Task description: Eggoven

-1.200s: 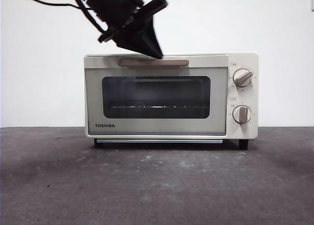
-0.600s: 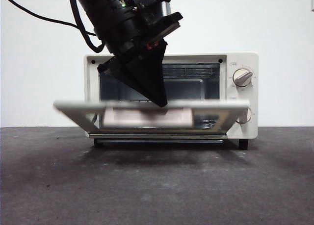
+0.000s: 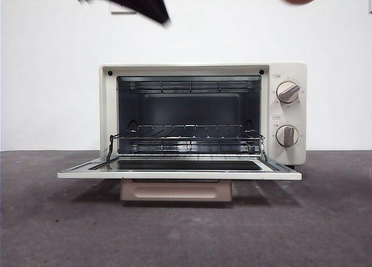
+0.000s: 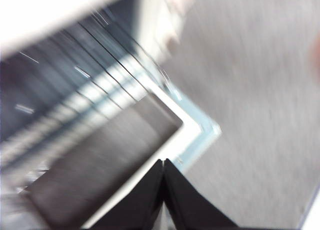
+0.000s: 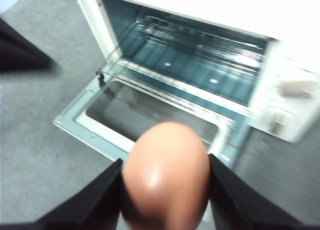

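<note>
The right pincer (image 5: 165, 190) is pinching the egg (image 5: 166, 176) above the open oven (image 3: 200, 113); the left pincer (image 4: 164, 165), pressed together, is hovering over its door (image 3: 180, 174).

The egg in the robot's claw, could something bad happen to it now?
Maybe. The right gripper holds the smooth egg by its sides only, high above the oven's open door, so a slip could drop and crack it. The rack inside is thin wire with gaps, so the round egg might roll once set down. The left gripper, jaws shut, hangs near the door and could get in the way.
</note>
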